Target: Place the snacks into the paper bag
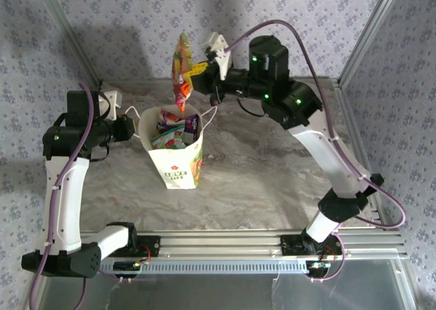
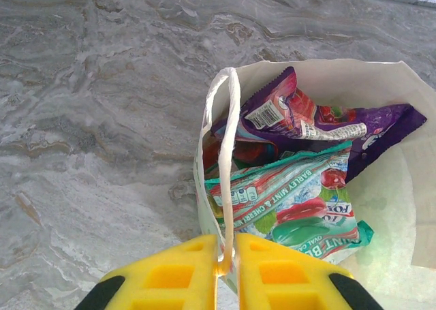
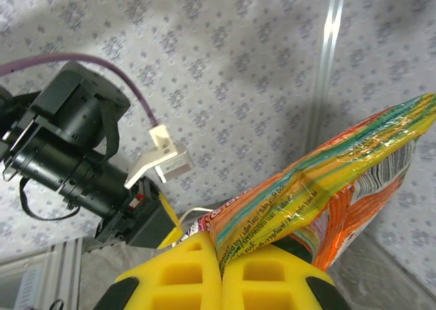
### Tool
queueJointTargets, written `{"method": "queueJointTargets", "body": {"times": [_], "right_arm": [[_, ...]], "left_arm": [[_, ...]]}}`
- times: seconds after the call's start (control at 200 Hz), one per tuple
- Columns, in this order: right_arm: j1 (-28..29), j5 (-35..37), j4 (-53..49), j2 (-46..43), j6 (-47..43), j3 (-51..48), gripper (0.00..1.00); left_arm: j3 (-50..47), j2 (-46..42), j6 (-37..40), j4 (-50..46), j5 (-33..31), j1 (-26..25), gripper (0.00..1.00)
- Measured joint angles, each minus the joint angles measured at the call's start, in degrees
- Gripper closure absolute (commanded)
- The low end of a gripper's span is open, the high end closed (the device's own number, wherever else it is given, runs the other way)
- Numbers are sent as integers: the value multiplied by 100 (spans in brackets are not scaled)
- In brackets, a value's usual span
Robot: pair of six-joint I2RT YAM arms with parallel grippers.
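The white paper bag (image 1: pixel 178 161) stands upright mid-table, and its open mouth (image 2: pixel 402 208) faces the left wrist camera. Inside lie a purple packet (image 2: pixel 300 122) and a teal-green packet (image 2: pixel 300 201), with a red one partly hidden under them. My left gripper (image 2: pixel 227 266) is shut on the bag's white cord handle (image 2: pixel 228 153) at the bag's left side. My right gripper (image 3: pixel 219 255) is shut on an orange-yellow striped packet (image 3: pixel 340 180), which hangs above the bag's far rim (image 1: pixel 181 71).
The marble-patterned tabletop (image 1: pixel 272 174) lies bare to the right and in front of the bag. Metal frame posts (image 1: pixel 371 31) and patterned walls close in the back and sides. An aluminium rail (image 1: pixel 225 242) runs along the near edge.
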Motion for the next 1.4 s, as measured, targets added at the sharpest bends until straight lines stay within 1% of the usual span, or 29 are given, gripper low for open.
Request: {"method": "queueJointTargets", "body": {"times": [0.1, 0.295, 0.675, 0.894, 0.979, 1.149, 1.399], "right_arm": [[-2, -411, -190, 463, -125, 435, 100], [-4, -1346, -874, 1281, -509, 1252, 100], [-398, -2686, -1681, 1711, -979, 1366, 100], [-444, -3318, -1799, 1991, -1130, 1425, 100], [-437, -3460, -1884, 2081, -1196, 1451, 100], [-428, -3499, -2124, 2138, -1421, 1456, 100], [-428, -3633, -2184, 2345, -1628, 1569, 100]], "left_arm": [[-33, 0, 0, 11, -4, 0, 85], [-72, 0, 2, 22, -74, 0, 86], [-116, -72, 0, 31, -107, 4, 86], [-162, -72, 0, 28, -107, 4, 85], [-164, -76, 0, 28, -105, 4, 85], [-173, -111, 0, 24, -105, 4, 85], [-173, -162, 0, 24, -105, 4, 85]]}}
